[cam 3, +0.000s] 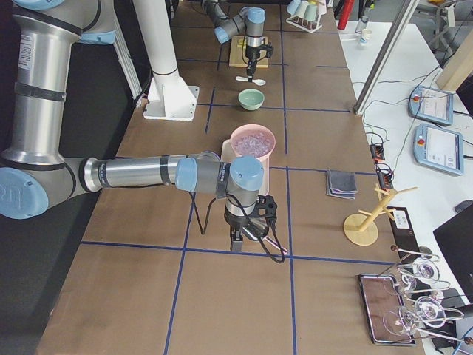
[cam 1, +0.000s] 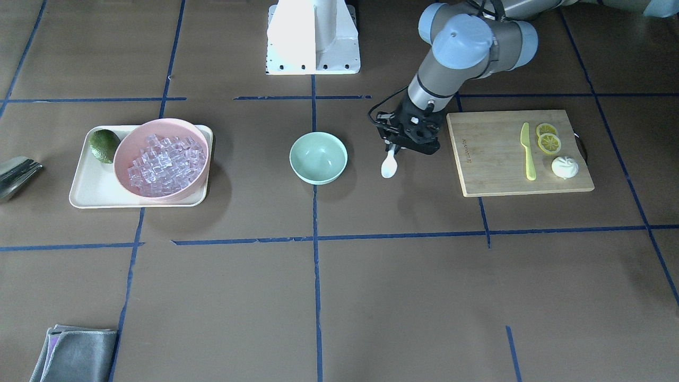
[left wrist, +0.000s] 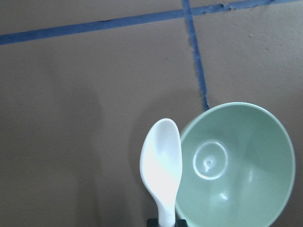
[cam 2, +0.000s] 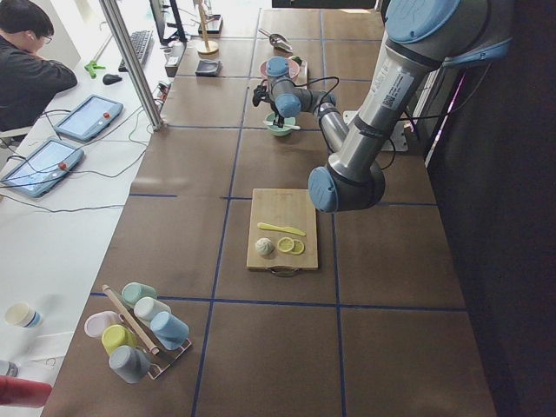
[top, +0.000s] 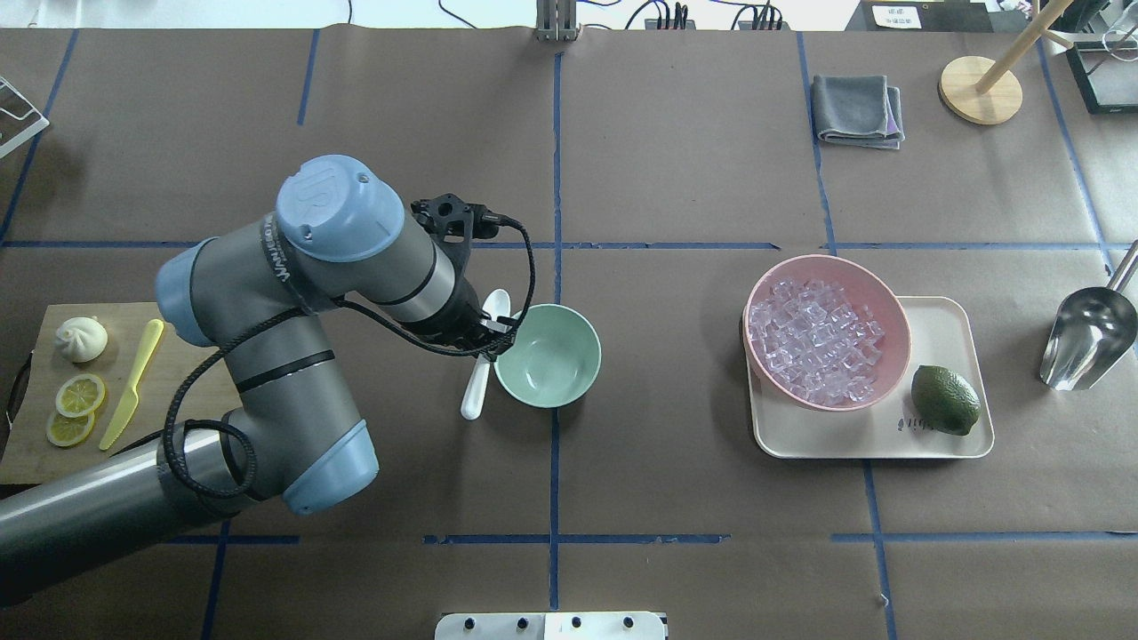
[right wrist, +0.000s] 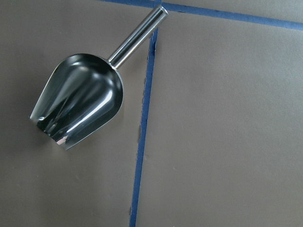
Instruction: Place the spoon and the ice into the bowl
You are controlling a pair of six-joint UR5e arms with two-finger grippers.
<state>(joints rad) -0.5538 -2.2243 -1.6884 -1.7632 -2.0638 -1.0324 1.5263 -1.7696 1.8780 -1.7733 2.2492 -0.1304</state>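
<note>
Spoon [cam 1: 389,165] is gripped by its handle in the left gripper's [cam 1: 397,147] jaws. Its long axis runs away from the robot, scoop leading, just beside the bowl [cam 1: 318,157] rim. You have bare surface [cam 1: 254,175] between that bowl and the ice [cam 1: 164,164] heaped in the pink bowl [cam 1: 123,139]. You cannot tell how the right gripper's [cam 3: 238,240] jaws stand.

Table [top: 693,178] w/ bowl [top: 547,356], tray [top: 944,327], cutting board [cam 1: 493,154], scoop [top: 1086,338], cloth [top: 855,108].
</note>
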